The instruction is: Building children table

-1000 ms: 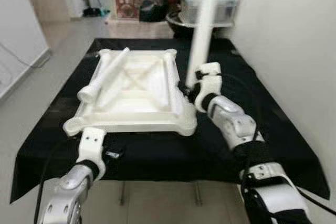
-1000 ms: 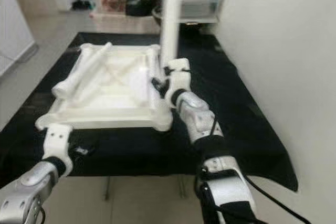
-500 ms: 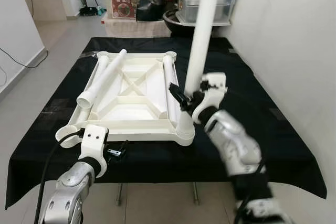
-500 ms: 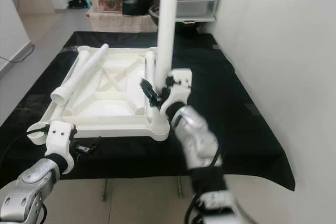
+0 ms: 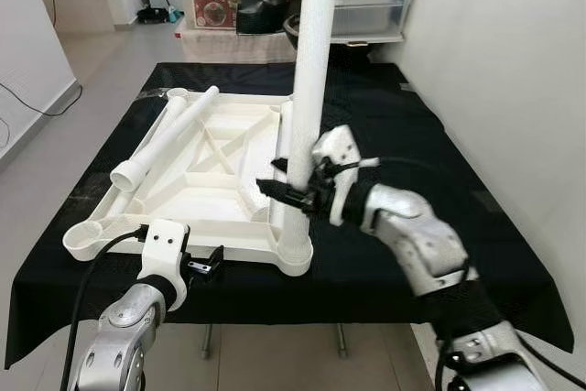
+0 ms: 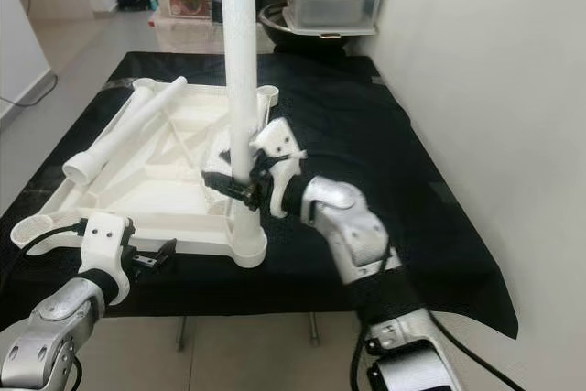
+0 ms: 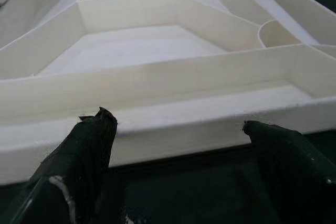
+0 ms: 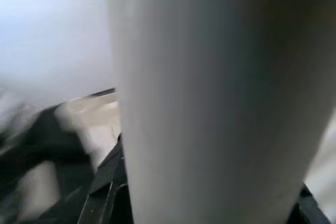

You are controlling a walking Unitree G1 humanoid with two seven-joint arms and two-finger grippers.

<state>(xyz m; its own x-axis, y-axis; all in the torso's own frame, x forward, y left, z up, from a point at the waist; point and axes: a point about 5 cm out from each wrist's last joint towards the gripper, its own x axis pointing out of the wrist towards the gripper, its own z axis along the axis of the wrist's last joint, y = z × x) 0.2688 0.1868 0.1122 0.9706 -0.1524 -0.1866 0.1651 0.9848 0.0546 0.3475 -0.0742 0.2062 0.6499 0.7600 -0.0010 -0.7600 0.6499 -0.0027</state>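
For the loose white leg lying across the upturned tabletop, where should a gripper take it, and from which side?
Probably mid-shaft, from above. The loose leg lies slanted across the tabletop frame, its round tube clear of the ribs on top. Fingers should straddle it crosswise; its flared open end near the robot's left looks too wide.

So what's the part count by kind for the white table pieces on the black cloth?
Table top, upside down: 1
Upright leg, held by the right pincer at the near corner: 1
Loose legs lying on the table top: 3 (one, another, a third)
Total: 5 parts. I can't tell whether another leg is hidden.
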